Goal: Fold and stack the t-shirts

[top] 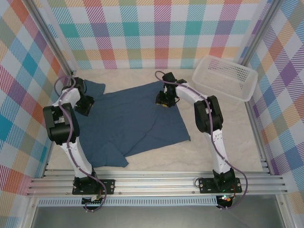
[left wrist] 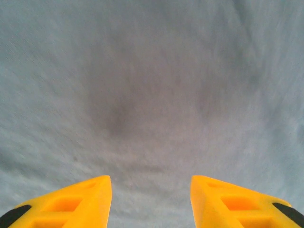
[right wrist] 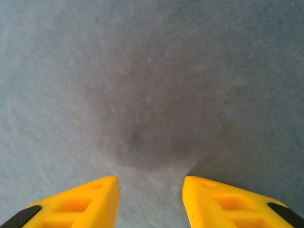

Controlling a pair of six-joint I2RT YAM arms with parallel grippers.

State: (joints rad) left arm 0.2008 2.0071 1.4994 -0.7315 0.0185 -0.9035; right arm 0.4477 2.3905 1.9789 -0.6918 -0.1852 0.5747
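The dark slate-blue t-shirt lies spread on the table, rumpled, with one sleeve toward the back left and a flap toward the front. My left gripper is moving just above its left part. In the left wrist view its yellow fingers stand apart over flat blue fabric, and the left gripper is open with nothing pinched. My right gripper is down on the shirt's back right part. It is open, and a faint pale ridge of cloth lies between the tips.
A white perforated plastic basket stands at the back right, just past the right arm. Bare marbled table lies to the right of and in front of the shirt. Checked walls close in the back and both sides.
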